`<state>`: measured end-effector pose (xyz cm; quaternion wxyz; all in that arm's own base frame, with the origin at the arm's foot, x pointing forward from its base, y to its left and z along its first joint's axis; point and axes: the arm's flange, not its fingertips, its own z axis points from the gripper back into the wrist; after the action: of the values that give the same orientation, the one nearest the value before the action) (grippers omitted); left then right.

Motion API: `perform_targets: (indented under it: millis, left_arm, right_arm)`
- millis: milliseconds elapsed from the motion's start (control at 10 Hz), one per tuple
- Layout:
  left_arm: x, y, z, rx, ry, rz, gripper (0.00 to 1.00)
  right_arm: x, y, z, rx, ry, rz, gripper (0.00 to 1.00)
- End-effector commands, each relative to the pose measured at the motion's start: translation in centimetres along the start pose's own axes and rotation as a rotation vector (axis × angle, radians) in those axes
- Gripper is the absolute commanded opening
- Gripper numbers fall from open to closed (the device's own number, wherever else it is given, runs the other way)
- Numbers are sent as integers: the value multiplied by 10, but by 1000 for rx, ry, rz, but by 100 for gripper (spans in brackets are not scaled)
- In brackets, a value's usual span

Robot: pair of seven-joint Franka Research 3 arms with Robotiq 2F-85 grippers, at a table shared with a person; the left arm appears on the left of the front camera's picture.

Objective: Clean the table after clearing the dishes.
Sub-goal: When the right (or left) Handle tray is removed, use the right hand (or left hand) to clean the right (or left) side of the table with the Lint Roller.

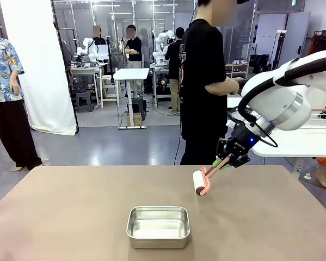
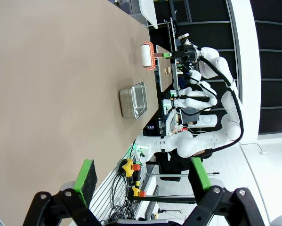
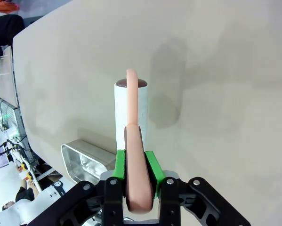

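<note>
My right gripper (image 1: 223, 162) is shut on the pink handle of a lint roller (image 1: 198, 182) with a white roll. It holds the roller tilted down, a little above the right far part of the tan table (image 1: 70, 217). In the right wrist view the green pads clamp the handle at my right gripper (image 3: 135, 162), and the roller (image 3: 122, 113) points at the table (image 3: 216, 70), where its shadow falls. My left gripper (image 2: 141, 169) is open and holds nothing, off the table's side; far off it sees the roller (image 2: 144, 55). The only dish in view is a steel pan.
A shiny steel pan (image 1: 158, 226) stands empty near the table's front middle, also seen as the pan (image 2: 133, 100) and the pan (image 3: 82, 162). A person (image 1: 203, 92) in black stands at the far edge, turned toward a white table (image 1: 299, 144) with a wire rack (image 1: 321, 117).
</note>
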<state>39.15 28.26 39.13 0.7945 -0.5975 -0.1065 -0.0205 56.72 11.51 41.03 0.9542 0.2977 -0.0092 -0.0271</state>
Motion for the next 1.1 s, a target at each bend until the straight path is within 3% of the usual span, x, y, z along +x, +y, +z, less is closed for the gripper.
perform_targets:
  millis: [0,300,600,1000]
  left_arm:
    - [-4,-2,1,-2,-7,-5,100]
    - [-4,-2,1,-2,-7,-5,100]
    - [-4,-2,1,-2,-7,-5,100]
    - [-4,-2,1,-2,-7,-5,100]
  right_arm:
    - [-4,-13,-8,52,-23,-15,22]
    - [-12,-25,-25,114,-32,-14,22]
    - [-7,-38,-34,104,21,-22,22]
    - [-4,-63,-54,48,7,-2,22]
